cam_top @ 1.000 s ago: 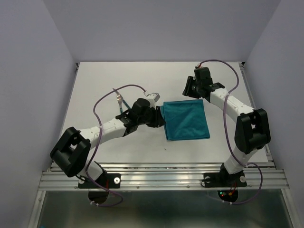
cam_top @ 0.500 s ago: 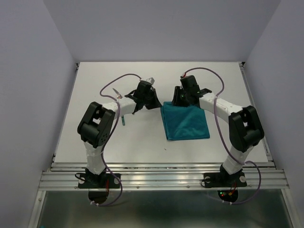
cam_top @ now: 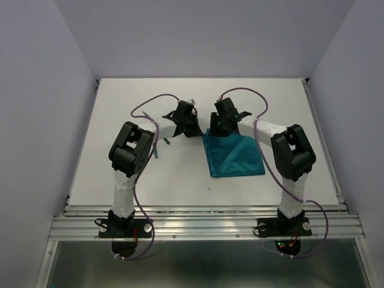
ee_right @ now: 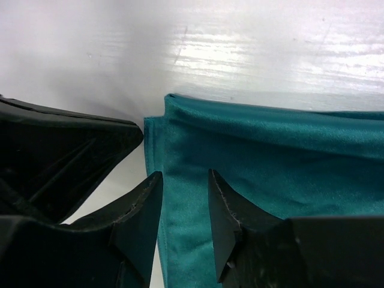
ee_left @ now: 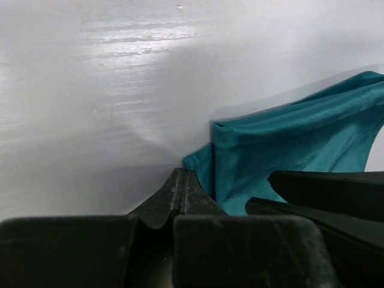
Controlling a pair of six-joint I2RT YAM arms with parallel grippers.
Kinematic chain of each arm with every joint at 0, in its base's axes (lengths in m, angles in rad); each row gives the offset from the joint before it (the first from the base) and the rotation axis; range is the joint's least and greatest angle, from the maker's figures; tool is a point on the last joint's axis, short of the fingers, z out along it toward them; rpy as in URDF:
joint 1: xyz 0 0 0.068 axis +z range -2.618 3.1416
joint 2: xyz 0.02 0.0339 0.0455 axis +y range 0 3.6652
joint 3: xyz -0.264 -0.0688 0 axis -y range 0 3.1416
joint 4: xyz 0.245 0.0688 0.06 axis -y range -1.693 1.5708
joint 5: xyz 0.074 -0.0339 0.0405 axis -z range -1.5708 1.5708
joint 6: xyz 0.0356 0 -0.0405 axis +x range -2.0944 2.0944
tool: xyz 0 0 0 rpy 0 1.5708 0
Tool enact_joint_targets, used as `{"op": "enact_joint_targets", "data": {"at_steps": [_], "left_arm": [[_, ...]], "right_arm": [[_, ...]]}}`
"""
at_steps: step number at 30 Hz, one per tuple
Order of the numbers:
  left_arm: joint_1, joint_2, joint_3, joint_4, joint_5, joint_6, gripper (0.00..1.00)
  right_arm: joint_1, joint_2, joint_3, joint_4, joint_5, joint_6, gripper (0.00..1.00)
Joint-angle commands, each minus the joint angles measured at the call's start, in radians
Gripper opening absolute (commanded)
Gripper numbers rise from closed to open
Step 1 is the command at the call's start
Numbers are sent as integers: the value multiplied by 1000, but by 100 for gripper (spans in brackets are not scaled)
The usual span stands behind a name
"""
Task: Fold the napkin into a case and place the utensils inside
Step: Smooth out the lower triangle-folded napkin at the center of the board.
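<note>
Lying flat on white counter (cam_top: 120, 108), centre-right: folded teal-green cloth napkin (cam_top: 235, 155). Left gripper (ee_left: 182, 175): jaws pressed together, tip at napkin's far-left corner; cannot tell whether cloth is caught. Right gripper (ee_right: 183, 183): jaws spread, straddling the edge at that corner.

The teal-green napkin (cam_top: 235, 153) lies folded flat, its ten o'clock corner rumpled. Well off at its nine o'clock, two teal utensil handles show, mostly hidden.

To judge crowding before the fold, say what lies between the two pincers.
The napkin's far left corner and a sliver of bare table, as the right wrist view shows.
</note>
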Motion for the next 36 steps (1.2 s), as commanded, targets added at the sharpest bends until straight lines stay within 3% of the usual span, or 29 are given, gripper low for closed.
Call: {"op": "enact_joint_targets", "data": {"at_steps": [1,13,17,21,25,36], "left_arm": [[8,13,35,-16,-9,11,0],[13,67,68,-33,3,20,0],[14,67,61,-33,2,23,0],[14,64,58,-33,2,26,0],[16,64,58,-33,3,28,0],[16,73,63,-33,11,28,0]], "right_arm": [[18,22,66,38,29,6,42],[37,85,96,32,61,15,38],[37,78,92,34,75,20,27],[37,69,90,34,88,20,11],[37,65,89,35,90,17,2],[55,19,66,55,96,18,1]]}}
